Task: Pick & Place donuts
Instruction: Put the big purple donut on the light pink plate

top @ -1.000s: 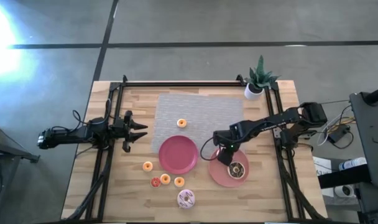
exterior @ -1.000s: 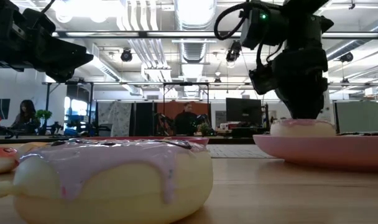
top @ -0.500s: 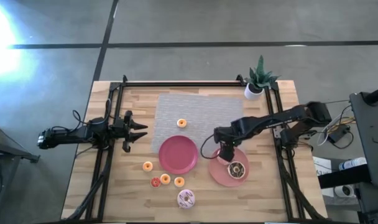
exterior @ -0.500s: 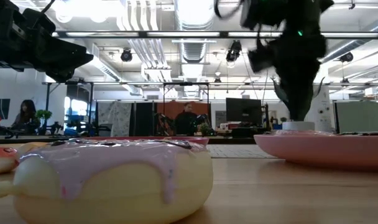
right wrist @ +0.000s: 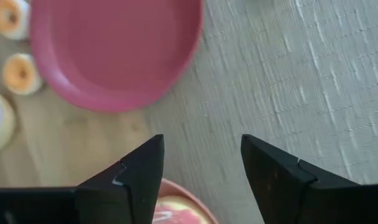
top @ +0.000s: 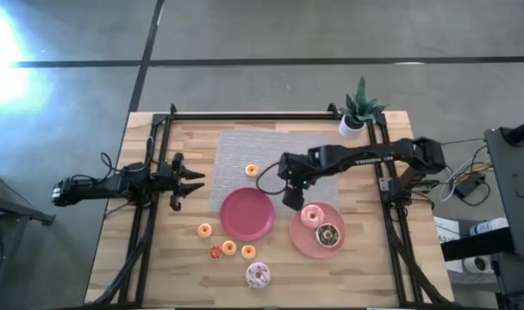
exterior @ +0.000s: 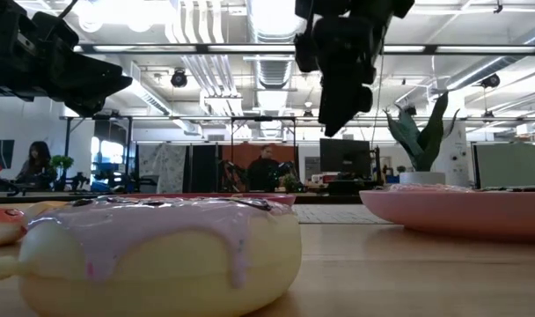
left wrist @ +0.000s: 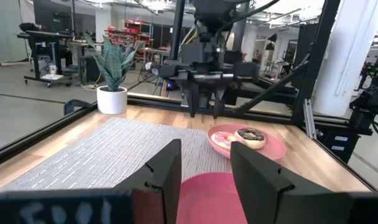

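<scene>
Two donuts sit on the right-hand plate (top: 298,244): a pink donut (top: 312,215) and a brown-iced donut (top: 328,234), touching or nearly so. The rest wait on the desk (top: 159,267): a tiny orange donut (top: 252,170) alone on the grey mat (top: 271,155), three more tiny orange ones (top: 204,230) and a red one (top: 215,252) below the empty centre plate (top: 246,213), and the pale sprinkled donut (top: 258,275) nearest the front edge.

My right end effector (top: 293,197) hangs above the mat's edge between the two plates, fingers about half open, nothing in them. My left end effector (top: 191,180) waits at the left side of the desk, parted and empty too.

Here is the risk as I judge it. The little rings are bunched close, so if I drop onto one off-centre, a finger could shove its neighbour or flick it off the desk. They look light and smooth; a pinch on the rim could squirt one out sideways. Reaching across, I could also clip the centre plate's rim and slide it. And the filled plate is getting crowded: another drop there may knock the pink one off.
</scene>
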Robot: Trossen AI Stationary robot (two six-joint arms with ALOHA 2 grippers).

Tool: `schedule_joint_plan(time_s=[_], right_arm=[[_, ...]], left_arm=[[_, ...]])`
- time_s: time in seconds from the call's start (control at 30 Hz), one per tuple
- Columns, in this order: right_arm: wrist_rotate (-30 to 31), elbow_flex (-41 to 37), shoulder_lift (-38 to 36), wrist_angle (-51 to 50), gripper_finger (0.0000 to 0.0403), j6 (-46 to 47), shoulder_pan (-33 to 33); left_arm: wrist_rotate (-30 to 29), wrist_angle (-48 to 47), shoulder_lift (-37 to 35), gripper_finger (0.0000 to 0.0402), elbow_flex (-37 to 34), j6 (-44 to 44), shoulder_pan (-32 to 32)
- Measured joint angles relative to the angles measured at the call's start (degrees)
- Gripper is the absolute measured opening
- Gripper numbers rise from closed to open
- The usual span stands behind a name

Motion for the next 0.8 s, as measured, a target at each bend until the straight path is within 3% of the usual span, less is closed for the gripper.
schedule_joint_plan(time_s=[0.07,0.23,0.4,0.43,0.57,0.67,0.8], right_arm=[[0.25,-0.02,0.06,-0.24,0.0205,-0.97,0.77],[-0.23,-0.27,0.17,-0.76,0.0205,0.80,3.04],[0.30,-0.28,0.13,-0.86,0.0205,4.46,4.97],[0.28,-0.28,0.13,-1.13,0.0205,5.16,5.47],[0.19,-0.28,-0.04,-2.43,0.0206,7.93,7.49],[2.41,-0.28,-0.56,-2.52,0.0206,9.79,8.95],[5.67,-0.28,-1.76,-4.23,0.0206,12.83,10.75]], left_arm=[[-0.03,0.00,0.02,0.0113,0.00,0.31,0.00],[-1.98,0.53,0.02,0.0113,0.00,12.46,0.02],[-2.44,1.65,0.02,0.0113,-0.02,9.29,0.02],[-2.33,3.32,0.04,0.0113,-0.02,5.09,0.01],[-1.25,9.36,-0.02,0.0113,-0.02,-27.66,-0.13],[-1.29,11.64,-0.02,0.0113,-0.02,-46.11,-0.13],[-1.42,11.90,-0.01,0.0113,-0.02,-56.01,-0.11]])
